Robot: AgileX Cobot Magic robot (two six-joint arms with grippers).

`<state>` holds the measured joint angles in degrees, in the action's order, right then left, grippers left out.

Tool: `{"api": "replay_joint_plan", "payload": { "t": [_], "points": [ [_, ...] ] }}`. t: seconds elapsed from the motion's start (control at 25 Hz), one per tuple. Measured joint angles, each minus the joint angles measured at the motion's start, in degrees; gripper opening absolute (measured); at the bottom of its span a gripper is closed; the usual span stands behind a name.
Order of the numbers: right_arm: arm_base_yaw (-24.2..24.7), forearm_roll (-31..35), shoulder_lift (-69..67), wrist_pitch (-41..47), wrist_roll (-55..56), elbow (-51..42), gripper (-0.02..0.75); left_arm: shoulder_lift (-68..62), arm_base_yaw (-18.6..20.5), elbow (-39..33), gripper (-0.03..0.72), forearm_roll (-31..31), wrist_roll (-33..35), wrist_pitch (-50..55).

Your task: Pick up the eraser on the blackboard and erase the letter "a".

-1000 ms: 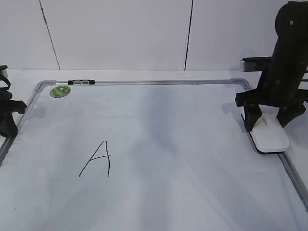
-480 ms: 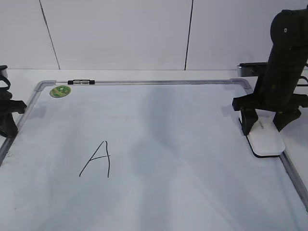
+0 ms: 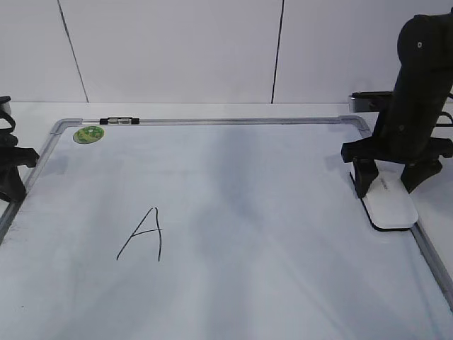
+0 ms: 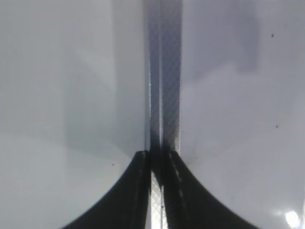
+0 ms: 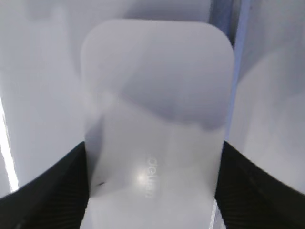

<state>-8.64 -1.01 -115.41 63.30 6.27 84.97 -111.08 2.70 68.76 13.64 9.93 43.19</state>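
The white eraser (image 3: 389, 204) lies flat on the blackboard (image 3: 269, 212), a white board, by its right frame. My right gripper (image 3: 388, 188) stands over the eraser, a finger pressed on each long side. In the right wrist view the eraser (image 5: 157, 95) fills the gap between the jaws (image 5: 152, 157), with grey lettering on top. Only a tall capital "A" (image 3: 141, 235) is on the board; no small cursive "a" shows. My left gripper (image 3: 10, 177) is shut and empty over the board's left frame (image 4: 164, 71), jaws (image 4: 156, 160) together.
A round green sticker (image 3: 88, 134) sits at the board's far left corner. A small black clip (image 3: 119, 121) is on the far frame. The right frame (image 5: 234, 57) runs close beside the eraser. A white wall stands behind the table.
My right arm shifted a little left and down with the eraser about a second ago, then held still. The left arm has not moved.
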Motion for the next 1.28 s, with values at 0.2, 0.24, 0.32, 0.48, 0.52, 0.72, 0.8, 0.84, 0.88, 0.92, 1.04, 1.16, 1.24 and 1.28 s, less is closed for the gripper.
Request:
{"api": "replay_joint_plan", "payload": {
  "t": [0.2,0.24,0.32,0.48,0.52,0.72,0.8,0.84,0.88,0.92,1.04,1.16,1.24,1.28],
  "points": [
    [0.0,0.0,0.0,-0.2,0.0,0.1,0.603,0.0,0.0,0.0,0.077,0.0,0.0,0.0],
    [0.0,0.0,0.0,-0.2,0.0,0.1,0.604,0.0,0.0,0.0,0.077,0.0,0.0,0.0],
    [0.0,0.0,0.0,-0.2,0.0,0.1,0.61,0.0,0.0,0.0,0.077,0.0,0.0,0.0],
    [0.0,0.0,0.0,-0.2,0.0,0.1,0.615,0.0,0.0,0.0,0.077,0.0,0.0,0.0],
    [0.0,0.0,0.0,-0.2,0.0,0.1,0.615,0.0,0.0,0.0,0.077,0.0,0.0,0.0],
    [0.0,0.1,0.0,0.6,0.0,0.1,0.616,0.0,0.0,0.0,0.077,0.0,0.0,-0.1],
    [0.0,0.1,0.0,0.7,-0.1,0.2,0.616,0.0,0.0,0.0,0.077,0.0,0.0,-0.1],
    [0.0,0.1,0.0,0.7,-0.1,0.2,0.616,0.0,0.0,0.0,0.077,0.0,0.0,-0.2],
    [0.0,0.1,0.0,0.8,-0.1,0.2,0.616,0.0,0.0,0.0,0.077,0.0,0.0,-0.2],
    [0.0,0.1,0.0,0.8,-0.1,0.2,0.616,0.0,0.0,0.0,0.077,0.0,0.0,-0.2],
    [0.0,0.1,0.0,2.2,-0.1,1.1,0.616,0.0,0.0,0.0,0.077,0.0,0.0,-0.2],
    [0.0,0.0,0.0,3.8,0.0,3.8,0.616,0.0,0.0,0.0,0.077,0.0,0.0,-0.2],
    [0.0,0.0,0.0,5.1,0.0,6.2,0.616,0.0,0.0,0.0,0.077,0.0,0.0,-0.2],
    [0.0,0.0,0.0,5.5,0.0,7.3,0.616,0.0,0.0,0.0,0.077,0.0,0.0,-0.3]
  ]
}}
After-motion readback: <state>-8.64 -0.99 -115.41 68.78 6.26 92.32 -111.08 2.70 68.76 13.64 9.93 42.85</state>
